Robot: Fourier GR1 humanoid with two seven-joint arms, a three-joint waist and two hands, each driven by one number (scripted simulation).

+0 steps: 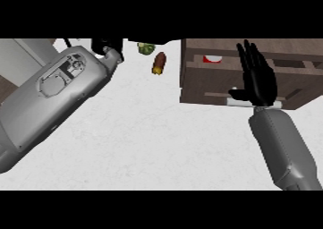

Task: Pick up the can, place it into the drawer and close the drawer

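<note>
Nearest, two grey forearms rising from the lower edge over a white counter (144,143). On the right, the right hand (258,78) straight and flat, fingers (251,56) stretched out long, curled round nothing, thumb out to the side low by a pale handle (238,103). Laid across the front and top of a wooden drawer (203,85), palm seemingly against the wood; actual contact hard to confirm from this angle.

Inside the drawer, a glimpse of something red and white: the can (212,59), lying in the open compartment just left of the outstretched fingers. Mostly hidden by the drawer's rim, so upright or on its side cannot be told.

On the left, the big forearm slanting up to the left hand (108,46) at the far edge of the counter. Only a little of it in sight, dark and cut off by the frame; fingers open or closed cannot be told.

Farther back, between hand and drawer, a small brown bottle (159,62) on the counter and a green thing (146,48) beyond it, both well apart from the drawer and no part of the job.

Judging by this: picking up and placing likely done, can in the drawer. Left to do: pushing the drawer closed, apparently under way with the flat right hand.
</note>
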